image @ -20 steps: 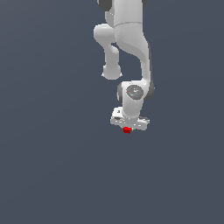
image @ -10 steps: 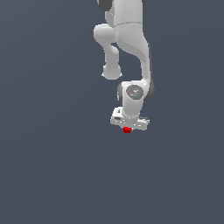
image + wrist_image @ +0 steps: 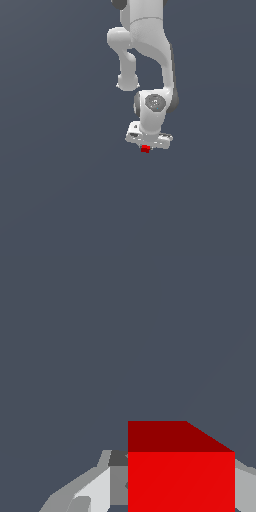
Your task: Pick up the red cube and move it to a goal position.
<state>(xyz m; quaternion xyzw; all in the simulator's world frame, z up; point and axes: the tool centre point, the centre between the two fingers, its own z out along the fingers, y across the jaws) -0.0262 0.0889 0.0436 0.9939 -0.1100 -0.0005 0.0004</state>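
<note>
Arm moved slightly vs prior, gripper clamps red cube, no markings.

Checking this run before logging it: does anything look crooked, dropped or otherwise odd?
Nothing stands out. The red cube sits squarely between the fingers of the gripper, not tilted, with plain grey background all around.

This is a simulated scene rather than any real room: everything sits against one flat, even slate-grey backdrop with no texture, walls, furniture or horizon in either view. The white robot arm is rendered in smooth, plain shading, and the red cube has flat, uniformly coloured faces with hard edges, typical of computer-rendered graphics.
</note>
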